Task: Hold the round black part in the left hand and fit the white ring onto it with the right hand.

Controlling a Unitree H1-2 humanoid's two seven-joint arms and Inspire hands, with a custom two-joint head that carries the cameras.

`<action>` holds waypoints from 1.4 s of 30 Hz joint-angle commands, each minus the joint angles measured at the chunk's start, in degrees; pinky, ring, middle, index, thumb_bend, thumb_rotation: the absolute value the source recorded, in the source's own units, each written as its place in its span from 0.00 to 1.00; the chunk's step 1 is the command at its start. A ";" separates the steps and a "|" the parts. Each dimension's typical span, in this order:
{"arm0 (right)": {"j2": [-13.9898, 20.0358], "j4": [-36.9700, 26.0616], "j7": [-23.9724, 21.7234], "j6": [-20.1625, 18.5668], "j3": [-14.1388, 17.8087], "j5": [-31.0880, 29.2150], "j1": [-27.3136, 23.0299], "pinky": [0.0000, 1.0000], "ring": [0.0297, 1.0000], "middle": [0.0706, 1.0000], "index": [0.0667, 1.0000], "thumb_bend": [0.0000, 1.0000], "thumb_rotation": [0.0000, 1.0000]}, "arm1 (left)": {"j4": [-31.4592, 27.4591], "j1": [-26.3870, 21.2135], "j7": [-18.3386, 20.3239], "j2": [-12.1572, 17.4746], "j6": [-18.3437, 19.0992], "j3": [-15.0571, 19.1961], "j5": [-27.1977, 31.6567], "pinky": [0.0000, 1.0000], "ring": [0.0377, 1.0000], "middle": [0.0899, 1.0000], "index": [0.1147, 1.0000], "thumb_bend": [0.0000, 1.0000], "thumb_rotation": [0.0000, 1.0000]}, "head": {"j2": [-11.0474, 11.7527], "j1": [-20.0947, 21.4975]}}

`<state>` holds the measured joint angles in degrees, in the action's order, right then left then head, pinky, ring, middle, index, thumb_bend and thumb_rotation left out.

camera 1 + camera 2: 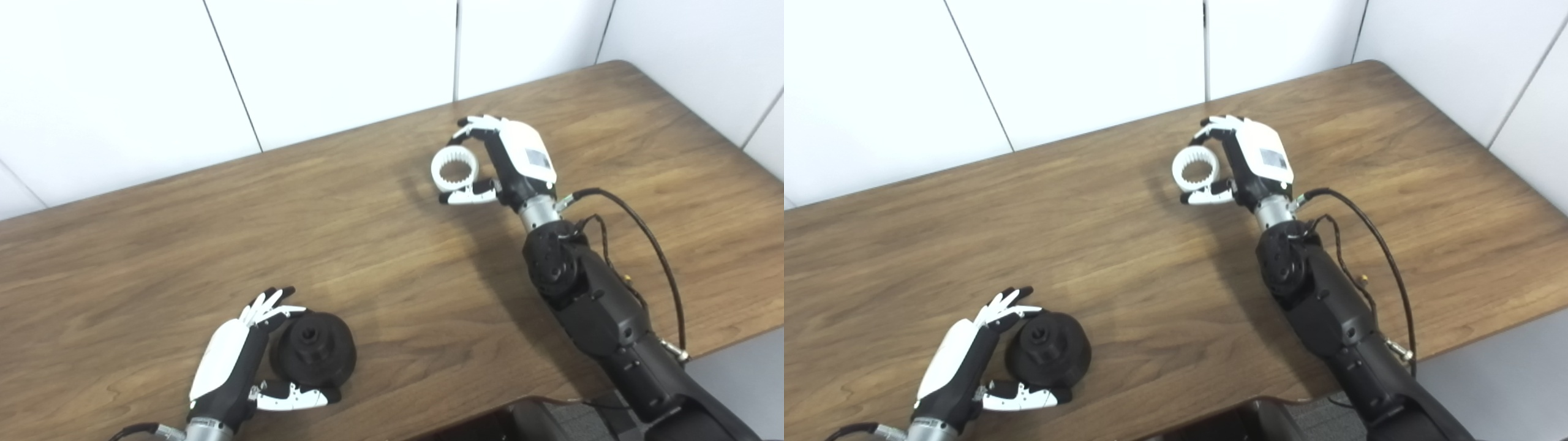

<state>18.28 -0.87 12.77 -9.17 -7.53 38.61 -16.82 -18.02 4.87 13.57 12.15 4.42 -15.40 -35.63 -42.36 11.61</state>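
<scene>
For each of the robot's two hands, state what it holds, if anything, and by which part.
The right hand pinches the white ring by its outer rim. The left hand cups the round black part's side on the table; no firm grasp is visible.

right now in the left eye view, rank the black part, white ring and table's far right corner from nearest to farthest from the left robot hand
1. Round black part: between the fingers and thumb of the left robot hand, at the near left.
2. White ring: mid-table toward the back, in the right robot hand.
3. Table's far right corner: top right, beyond the ring.
</scene>
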 commanded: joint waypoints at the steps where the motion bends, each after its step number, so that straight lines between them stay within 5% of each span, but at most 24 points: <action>1: -0.18 -4.17 -0.38 0.88 0.84 0.06 -2.88 0.88 0.86 0.80 0.45 0.51 0.14 | -0.67 -1.87 -0.31 -0.02 0.21 -0.14 -0.90 1.00 1.00 0.95 0.55 0.88 0.26 | -0.16 -0.87; 7: -0.67 -9.18 -2.14 1.79 1.73 -1.50 -2.90 0.76 0.84 0.79 0.45 0.51 0.14 | -0.14 -2.11 -0.83 -1.24 1.12 -1.31 -2.88 1.00 1.00 0.95 0.56 0.88 0.27 | -0.75 -5.84; 16: -0.65 -15.10 -5.85 3.72 2.51 -4.45 -2.68 0.77 0.86 0.78 0.45 0.52 0.14 | 1.29 -2.66 -2.52 -3.71 1.31 -2.77 -5.60 1.00 1.00 0.94 0.56 0.89 0.26 | -1.54 -12.50; 27: -1.84 -22.02 -9.34 4.54 1.95 -5.02 -0.24 0.73 0.85 0.77 0.45 0.52 0.15 | 1.91 -3.07 -3.10 -4.93 2.21 -3.24 -6.88 0.98 0.99 0.94 0.55 0.92 0.26 | -2.14 -14.46; 42: -8.56 -28.77 -14.43 5.36 -3.61 -4.73 6.30 0.73 0.84 0.76 0.45 0.52 0.14 | 2.34 -3.68 -3.47 -5.33 2.48 -3.73 -7.15 1.00 0.99 0.94 0.56 0.92 0.27 | -2.51 -15.07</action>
<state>10.56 -27.30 -1.68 -5.90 -10.78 33.35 -9.49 -15.58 2.70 10.87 6.87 6.95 -18.92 -41.85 -44.82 -3.43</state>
